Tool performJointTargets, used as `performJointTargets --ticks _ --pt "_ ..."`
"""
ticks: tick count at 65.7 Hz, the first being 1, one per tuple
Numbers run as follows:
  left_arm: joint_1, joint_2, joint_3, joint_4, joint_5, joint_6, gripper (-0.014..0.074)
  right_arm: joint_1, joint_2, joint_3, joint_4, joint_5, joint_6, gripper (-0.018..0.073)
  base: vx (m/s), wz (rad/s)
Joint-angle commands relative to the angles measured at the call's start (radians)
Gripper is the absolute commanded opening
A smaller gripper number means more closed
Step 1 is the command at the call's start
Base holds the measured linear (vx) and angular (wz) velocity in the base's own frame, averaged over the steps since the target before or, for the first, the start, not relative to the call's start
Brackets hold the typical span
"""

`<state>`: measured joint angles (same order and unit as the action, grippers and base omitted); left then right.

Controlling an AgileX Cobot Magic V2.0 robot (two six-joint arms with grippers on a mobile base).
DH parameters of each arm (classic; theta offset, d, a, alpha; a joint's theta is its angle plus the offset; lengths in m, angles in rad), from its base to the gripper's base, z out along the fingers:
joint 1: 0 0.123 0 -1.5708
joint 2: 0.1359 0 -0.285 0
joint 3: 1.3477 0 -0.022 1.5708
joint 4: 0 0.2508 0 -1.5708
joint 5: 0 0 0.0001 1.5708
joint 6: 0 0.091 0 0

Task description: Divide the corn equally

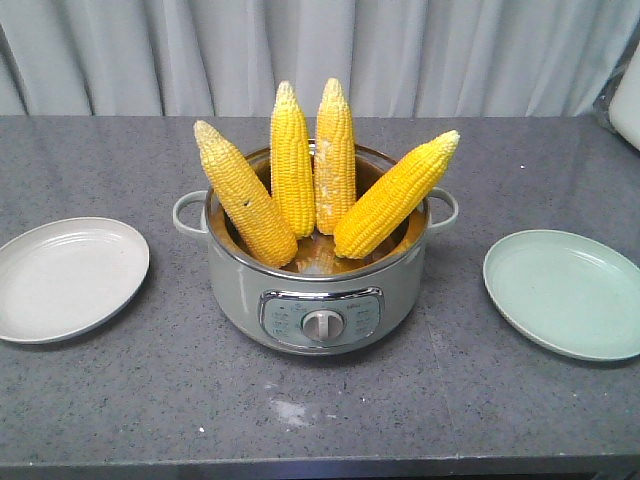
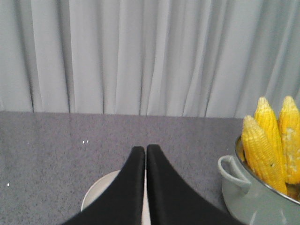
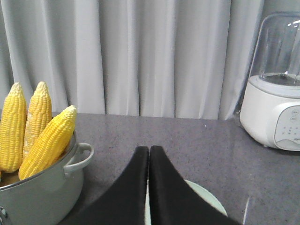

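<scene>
Left wrist: corn (image 2: 263,150) right of hand (image 2: 145,150).

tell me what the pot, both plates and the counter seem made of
Pot: glossy pale green body, likely painted or enamelled metal; its rim shines like steel. Beige plate and green plate: matte, even colour, maybe plastic or glazed ceramic, hard to tell. Counter: grey speckled stone or stone-look composite, faintly reflective.
</scene>
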<state>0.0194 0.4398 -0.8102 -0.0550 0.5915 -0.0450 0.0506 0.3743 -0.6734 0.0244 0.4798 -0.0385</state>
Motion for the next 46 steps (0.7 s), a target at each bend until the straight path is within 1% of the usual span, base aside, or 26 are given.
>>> performJointTargets --ticks 1,6,15,20,29,39,46 --pt "-0.007 0.094 -0.054 -0.003 -0.021 0.000 -0.0006 0.000 0.093 -0.069 -0.008 -0.021 -0.010 -0.0006 0.00 0.00" --pt "-0.007 0.145 -0.054 -0.003 -0.006 0.001 -0.0006 0.000 0.148 -0.073 -0.008 -0.009 -0.010 -0.0006 0.00 0.00" --pt "-0.007 0.218 -0.054 -0.003 0.080 0.001 -0.0006 0.000 0.230 -0.071 -0.008 0.035 -0.010 -0.0006 0.00 0.00" --pt "-0.007 0.247 -0.054 -0.003 0.110 0.001 -0.0006 0.000 0.264 -0.071 -0.008 0.048 -0.010 -0.0006 0.00 0.00" --pt "-0.007 0.281 -0.054 -0.003 0.109 0.000 -0.0006 0.000 0.316 -0.071 -0.007 0.055 -0.010 -0.0006 0.00 0.00" --pt "-0.007 0.302 -0.054 -0.003 0.090 0.001 -0.0006 0.000 0.353 -0.071 -0.007 0.102 -0.010 -0.0006 0.00 0.00" --pt "-0.007 0.322 -0.054 -0.002 0.078 0.000 0.0022 0.000 0.377 -0.071 -0.007 0.103 -0.009 0.0008 0.00 0.00"
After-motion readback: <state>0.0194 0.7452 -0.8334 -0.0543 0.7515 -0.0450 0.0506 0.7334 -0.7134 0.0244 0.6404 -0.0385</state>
